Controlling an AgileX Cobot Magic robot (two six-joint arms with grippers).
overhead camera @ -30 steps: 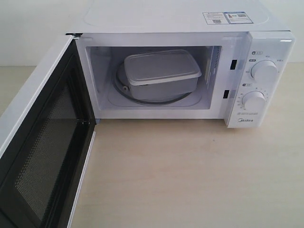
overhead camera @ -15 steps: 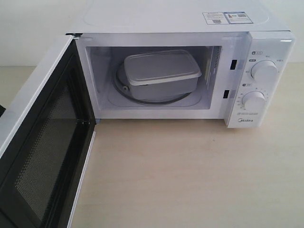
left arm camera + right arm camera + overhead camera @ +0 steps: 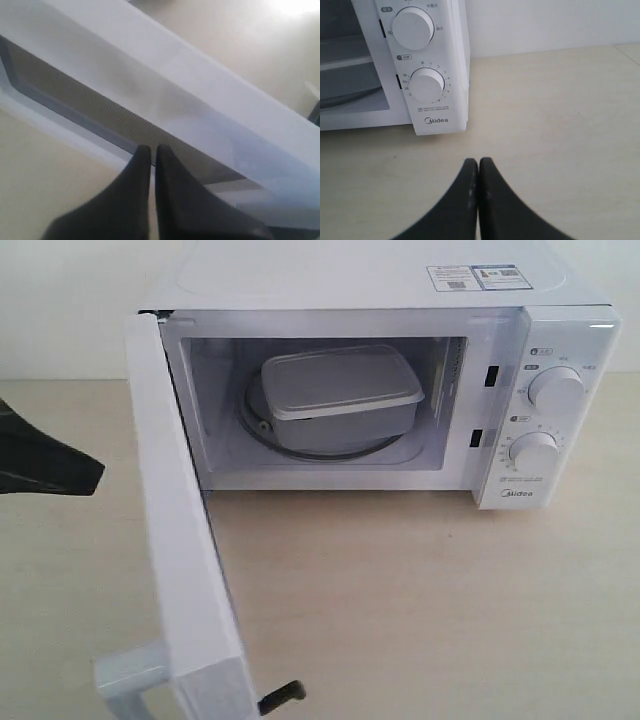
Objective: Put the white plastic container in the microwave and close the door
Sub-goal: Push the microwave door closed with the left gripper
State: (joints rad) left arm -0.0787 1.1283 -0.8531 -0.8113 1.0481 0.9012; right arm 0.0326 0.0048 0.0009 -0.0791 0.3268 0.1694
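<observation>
1. the door (image 3: 185,570) stands about half open, seen almost edge-on, with its free edge nearest the camera; a white bar handle (image 3: 128,678) juts from its outer side and a black latch hook (image 3: 282,697) from its inner side
2. the left tool (image 3: 151,148) has its two dark fingers pressed together with nothing between them; its tips sit close to the door's outer face, by the dark window (image 3: 100,112); i cannot tell whether they touch it; in the exterior view a dark pointed shape (image 3: 45,458) shows at the left edge, on the door's outer side
3. the right tool (image 3: 478,162) is also closed tight and empty; it hangs over the bare desk (image 3: 555,115), in front of the control panel and apart from it
4. the microwave (image 3: 350,280) sits at the back of the pale desk with its cavity in plain view; on its right panel an upper dial (image 3: 557,390) sits above a lower dial (image 3: 533,452); stickers (image 3: 475,277) lie on its top
5. the white plastic container (image 3: 340,395) is inside the cavity, resting on the glass turntable (image 3: 250,420) with its lid on; it is turned slightly askew and is clear of the cavity walls
</observation>
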